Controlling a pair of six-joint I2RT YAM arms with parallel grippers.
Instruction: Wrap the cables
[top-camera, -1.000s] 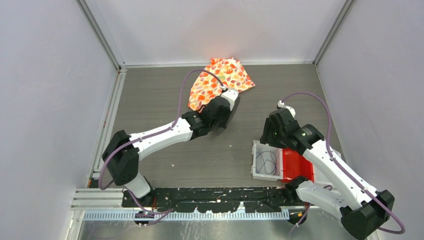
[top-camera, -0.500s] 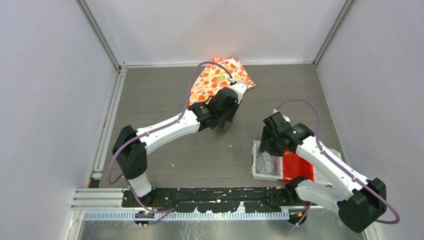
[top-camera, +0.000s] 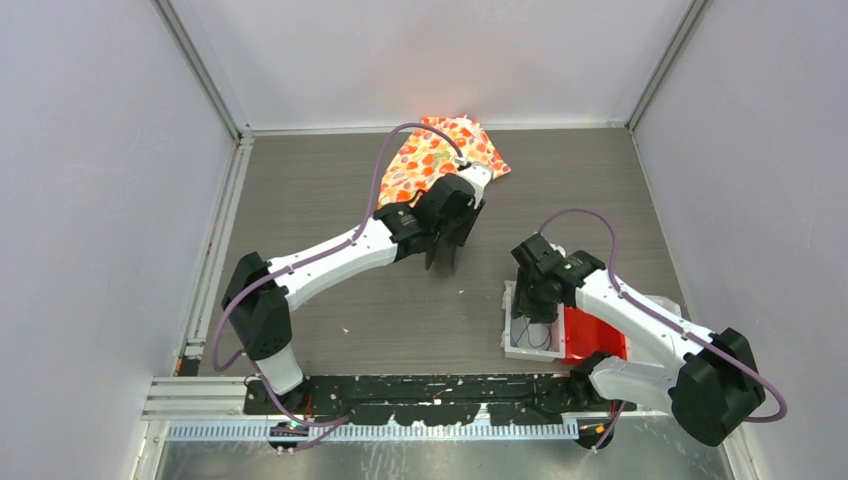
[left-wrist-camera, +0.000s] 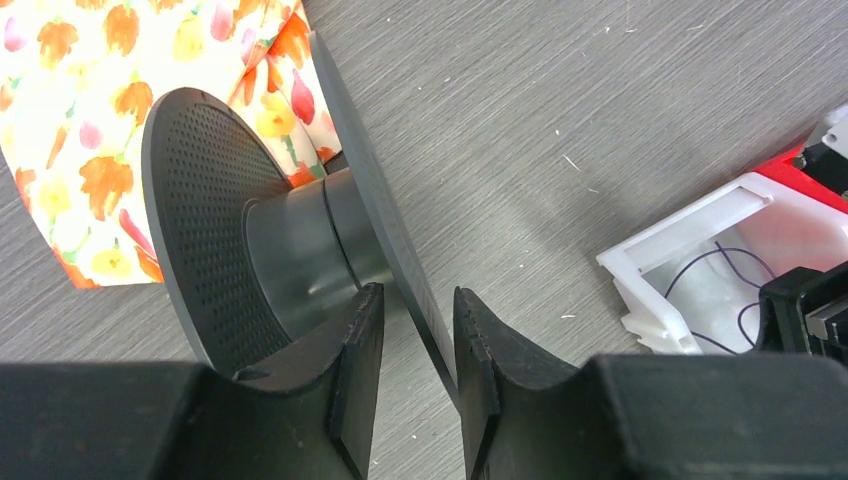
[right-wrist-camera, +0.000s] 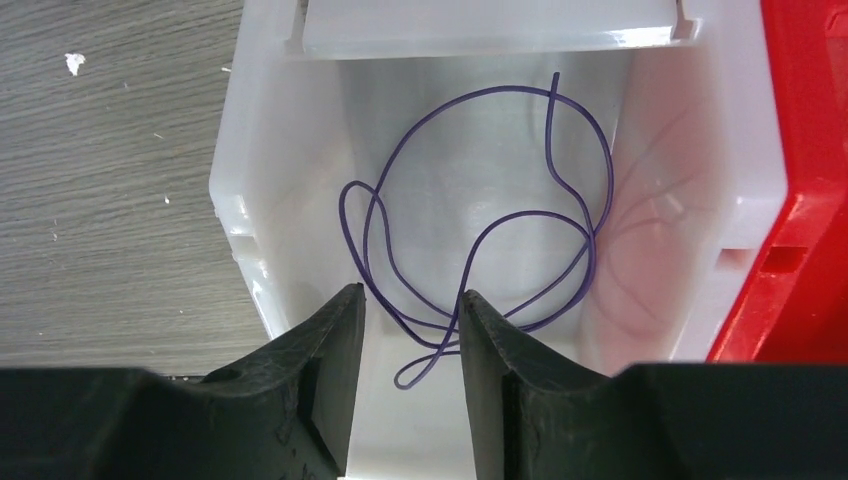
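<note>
The cables (right-wrist-camera: 609, 180) lie as one thin dark wire in loose loops on the floor of a white bin (right-wrist-camera: 240, 180); the same wire (left-wrist-camera: 715, 265) shows faintly in the left wrist view. My right gripper (right-wrist-camera: 410, 295) hangs open just above the bin, a low loop of wire between its fingers, untouched. In the top view it sits over the bin's far end (top-camera: 530, 310). My left gripper (left-wrist-camera: 415, 295) is open astride the thin flange of a black spool (left-wrist-camera: 290, 250) lying on its side; the flange stands between the jaws, close to the right one.
A flower-patterned cloth (top-camera: 440, 150) lies at the back of the table, partly under the spool. A red bin (top-camera: 595, 335) adjoins the white bin (top-camera: 510, 345) on its right. Grey walls enclose the table on three sides.
My left gripper's jaws have parted from shut, and the arm shifted slightly back and right. My right arm swung left and down over the white bin, its jaws narrowing a little.
</note>
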